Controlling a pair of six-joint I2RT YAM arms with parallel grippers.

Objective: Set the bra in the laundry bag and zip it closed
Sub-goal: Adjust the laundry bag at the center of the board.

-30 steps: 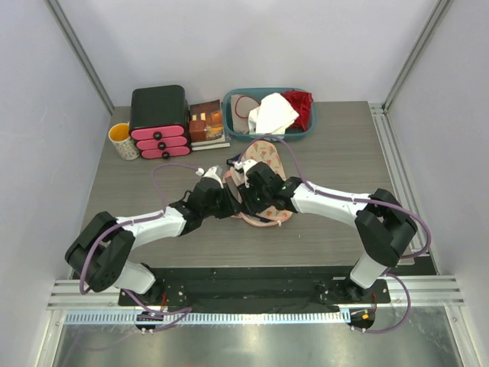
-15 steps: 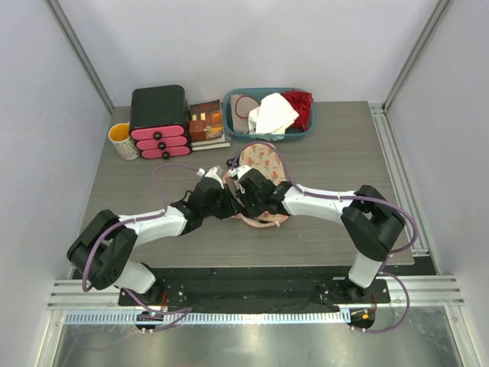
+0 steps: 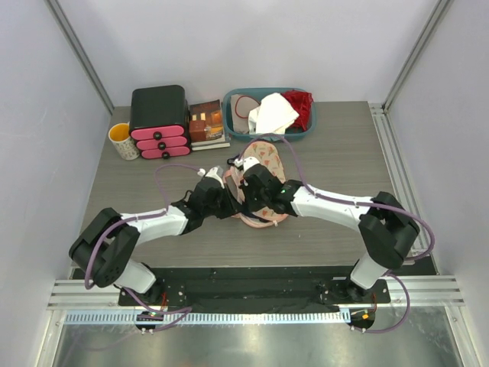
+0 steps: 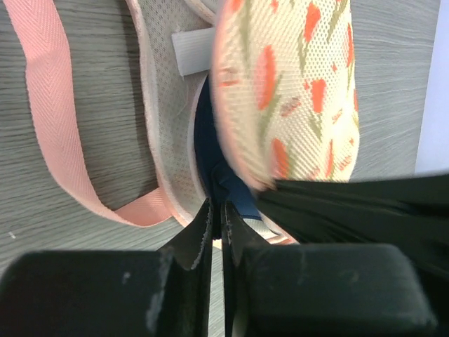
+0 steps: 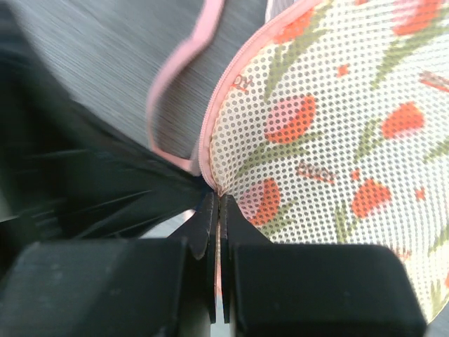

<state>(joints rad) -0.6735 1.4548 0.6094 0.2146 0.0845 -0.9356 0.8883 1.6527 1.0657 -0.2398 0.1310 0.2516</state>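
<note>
The left gripper [image 4: 216,210] is sitting with its jaws together at the lower rim of the laundry bag [image 4: 287,91], whether on fabric cannot be told, and the bra [image 4: 202,140] is lying inside as a dark strip between the two shells. The right gripper [image 5: 216,200] is pinching the pink zipper trim [image 5: 205,137] of the flowered upper shell, jaws together. The left should be anchoring the lower rim while the right is drawing the lid down, keeping navy fabric clear of the zipper.

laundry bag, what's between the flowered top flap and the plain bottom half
The dark blue bra lies between them, inside the laundry bag; the left wrist view shows it as a narrow dark strip.
</note>
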